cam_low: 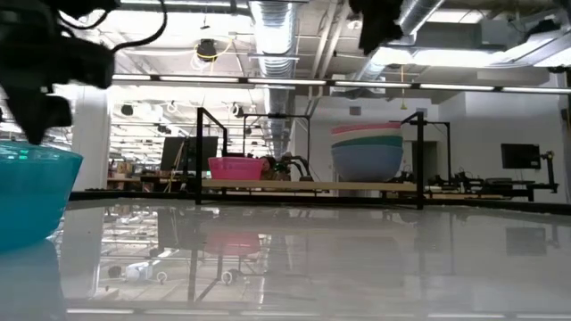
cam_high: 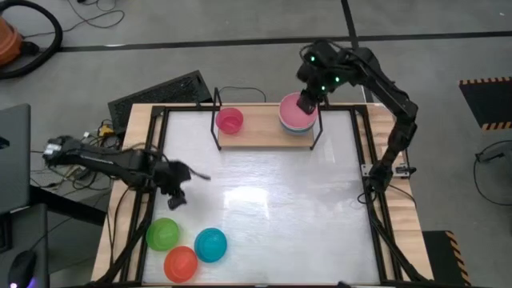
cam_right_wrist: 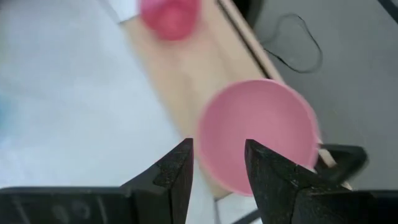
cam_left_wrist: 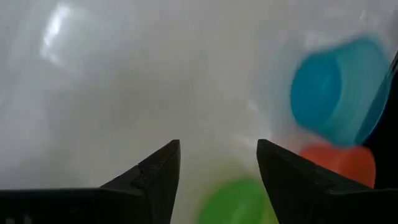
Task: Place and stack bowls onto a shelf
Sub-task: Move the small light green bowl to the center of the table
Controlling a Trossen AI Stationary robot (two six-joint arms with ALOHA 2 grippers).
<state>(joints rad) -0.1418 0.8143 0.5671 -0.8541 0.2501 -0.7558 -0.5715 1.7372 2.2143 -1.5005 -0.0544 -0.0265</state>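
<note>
Broadly, the white tabletop [cam_high: 264, 200] carried everything: the light-wood shelf [cam_high: 260, 136] lay along its far edge between black wire uprights, and the three loose small bowls sat clustered near the front left corner. On the shelf's right end stood the stack of large bowls [cam_high: 297, 114], pink on top; the low view showed grey-blue at the bottom with teal and pale bands above it, all nested squarely. The small magenta bowl [cam_high: 230, 121] stood alone on the shelf's left end, well apart from the stack. The right claw [cam_high: 308, 102] hovered just over the stack's rim, its fingers parted and empty in the right wrist view, with the pink bowl [cam_right_wrist: 258, 134] lying free beneath them, so the large bowls looked placed. The left claw [cam_high: 178, 196] hung above the tabletop near the loose trio, fingers half open with nothing between them; its wrist view looked down on the green bowl [cam_left_wrist: 239, 202], the cyan bowl [cam_left_wrist: 336, 87] and the orange bowl [cam_left_wrist: 339, 160]. The step in hand appeared to be picking up a small bowl. Doing it well would likely mean coming straight down over one rim, one finger inside and one outside, gripping the wall on the side away from its neighbours so the touching bowls were not nudged, then lifting clear before carrying it towards the magenta bowl.
</note>
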